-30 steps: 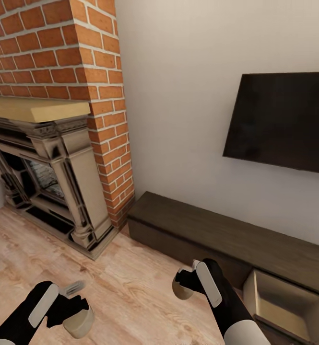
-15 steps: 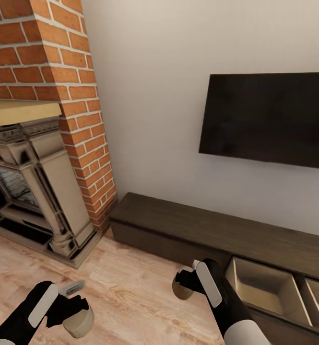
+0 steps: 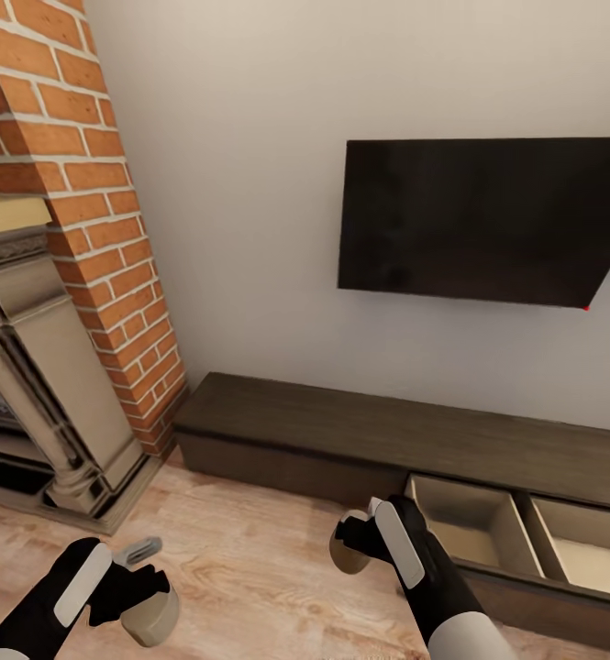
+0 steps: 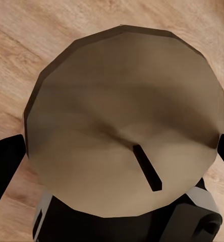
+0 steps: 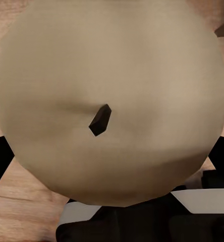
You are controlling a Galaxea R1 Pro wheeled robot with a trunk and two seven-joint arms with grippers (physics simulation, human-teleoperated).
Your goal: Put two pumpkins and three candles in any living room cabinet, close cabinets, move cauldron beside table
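- Left gripper (image 3: 132, 587), lower left of the head view: black fingers clamped around a short stubby grey-tan candle (image 3: 150, 615). In the left wrist view the candle's round top face (image 4: 124, 131) sits between the two dark fingers, with its dark wick visible.
- Right gripper (image 3: 355, 543), lower centre of the head view: clenched on a second grey-tan candle (image 3: 346, 556). The right wrist view shows its pale top (image 5: 112, 96) with a short dark wick, black fingers at both sides.
- Both candles are held above the light wood plank floor (image 3: 249, 577).
- Long low dark-brown wood cabinet (image 3: 341, 440) runs along the wall, just beyond the right gripper. Its right-hand drawer (image 3: 488, 522) stands pulled out at lower right, pale beige inside, split into two compartments.
- Black flat screen (image 3: 479, 220) on the white wall, upper right.
- Red brick chimney (image 3: 75, 183) and carved stone fireplace surround (image 3: 38, 385) at the left edge.
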